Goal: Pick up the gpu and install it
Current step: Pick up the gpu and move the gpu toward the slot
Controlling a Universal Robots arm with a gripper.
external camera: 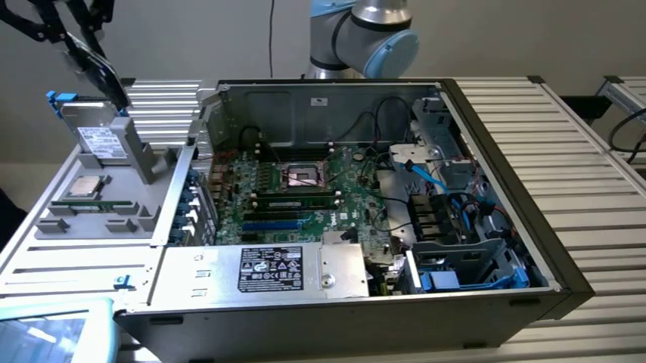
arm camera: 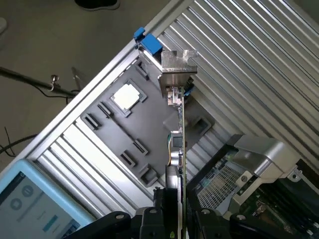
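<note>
The gpu point(arm camera: 182, 134) shows edge-on in the wrist view, a thin green board with its silver end bracket point(arm camera: 177, 69) at the far end. My gripper point(arm camera: 177, 209) is shut on it, black fingers on both faces. In the exterior view the gripper point(external camera: 71, 34) holds the dark, tilted gpu point(external camera: 99, 68) up at the exterior view's far left, above the grey parts tray point(external camera: 60, 219). The card hangs clear of the tray and well apart from the open computer case point(external camera: 504, 151).
On the tray stand a silver hard drive point(external camera: 101, 140) with a white label and a square CPU chip point(external camera: 86, 187) point(arm camera: 127, 97). The case's motherboard point(external camera: 293, 204) lies exposed, with blue slots point(external camera: 272, 224), cables and a drive cage. A tablet point(arm camera: 35, 204) lies beside the tray.
</note>
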